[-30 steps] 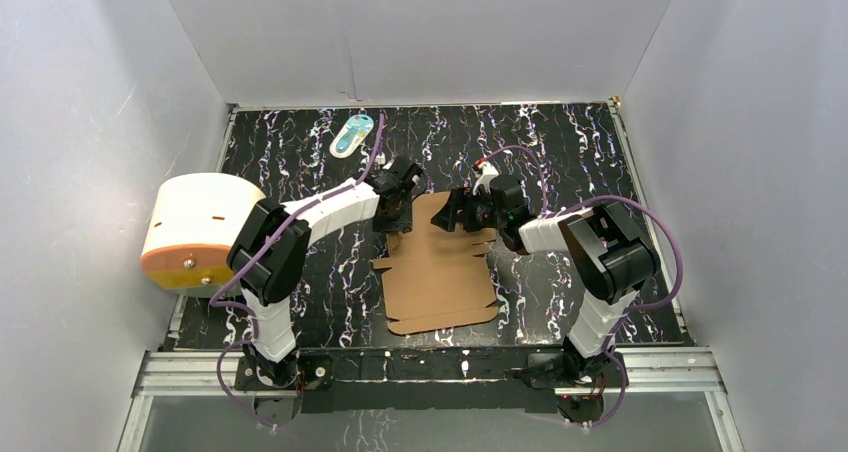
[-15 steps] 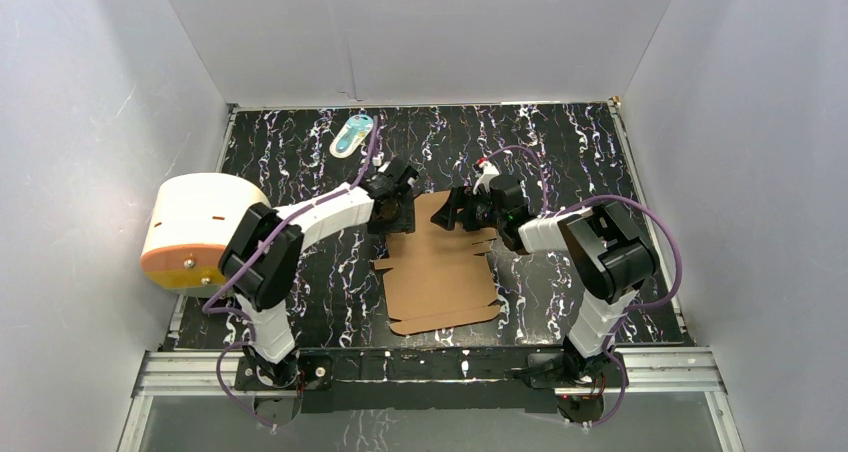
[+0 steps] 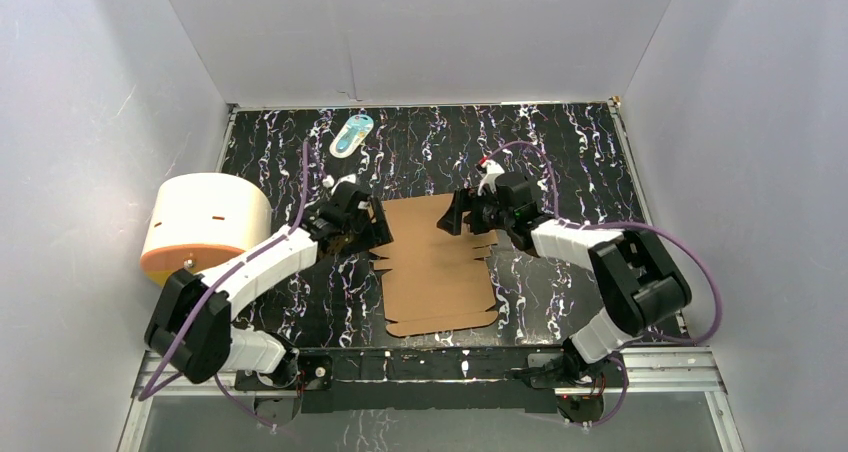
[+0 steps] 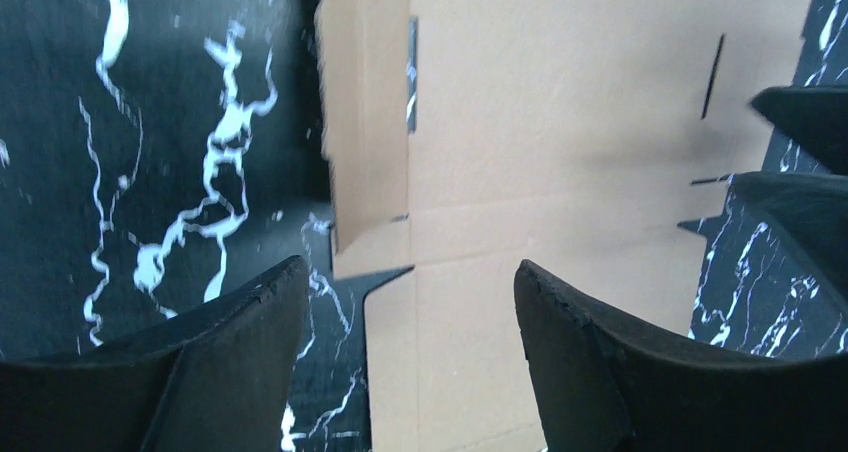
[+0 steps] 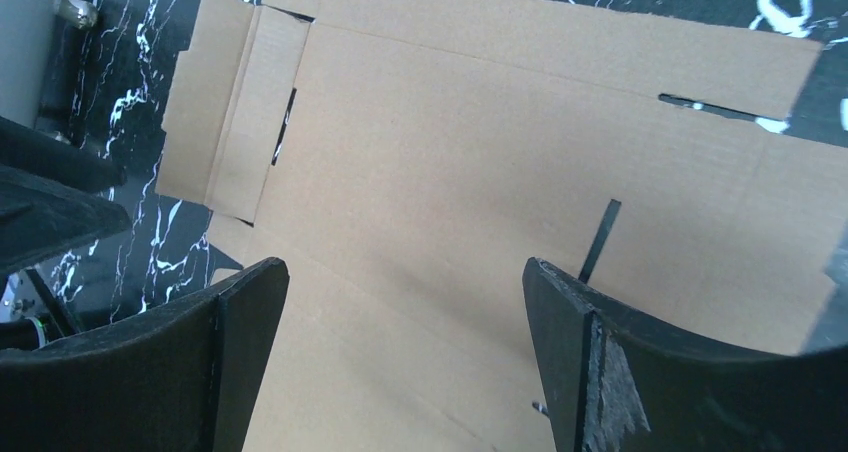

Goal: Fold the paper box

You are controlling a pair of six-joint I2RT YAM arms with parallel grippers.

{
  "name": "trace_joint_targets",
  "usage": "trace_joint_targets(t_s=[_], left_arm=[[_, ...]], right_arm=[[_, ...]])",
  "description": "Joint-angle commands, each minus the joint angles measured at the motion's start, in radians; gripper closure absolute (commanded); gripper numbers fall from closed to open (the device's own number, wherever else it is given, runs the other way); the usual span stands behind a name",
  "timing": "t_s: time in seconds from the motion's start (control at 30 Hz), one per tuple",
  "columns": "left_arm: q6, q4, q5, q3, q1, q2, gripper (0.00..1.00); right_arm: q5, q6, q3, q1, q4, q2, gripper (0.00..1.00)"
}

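The paper box [image 3: 436, 264] is a flat brown die-cut sheet lying mid-table. My left gripper [image 3: 366, 230] stands open at the sheet's left edge, low over it. In the left wrist view its jaws [image 4: 410, 267] straddle that edge, with nothing between them. There the paper box [image 4: 560, 122] shows a narrow side flap slightly raised. My right gripper [image 3: 458, 215] hovers open over the sheet's far right part. In the right wrist view its jaws [image 5: 405, 267] stand wide above the bare paper box [image 5: 480, 132], gripping nothing.
A white-and-orange cylinder [image 3: 200, 227] lies at the left wall, close to my left arm. A small teal-white packet [image 3: 351, 134] lies at the far left of the table. White walls enclose three sides. A metal rail [image 3: 430, 367] runs along the near edge.
My left gripper has opened wider and drawn back to the left and nearer. The sheet's far left corner, which it covered, now lies in view. My right gripper has hardly moved.
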Motion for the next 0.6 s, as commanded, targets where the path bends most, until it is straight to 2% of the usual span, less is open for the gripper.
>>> trace_joint_targets(t_s=[0.0, 0.23, 0.57], left_arm=[[-0.096, 0.063, 0.075, -0.109, 0.012, -0.091, 0.27], [-0.19, 0.244, 0.129, -0.248, 0.015, -0.113, 0.27], [-0.186, 0.315, 0.193, -0.247, 0.016, 0.001, 0.26]], right_arm=[[0.069, -0.055, -0.046, 0.001, -0.073, -0.118, 0.02], [0.124, -0.071, -0.111, -0.007, -0.1, -0.161, 0.01], [0.082, -0.046, -0.165, -0.006, -0.047, -0.12, 0.02]])
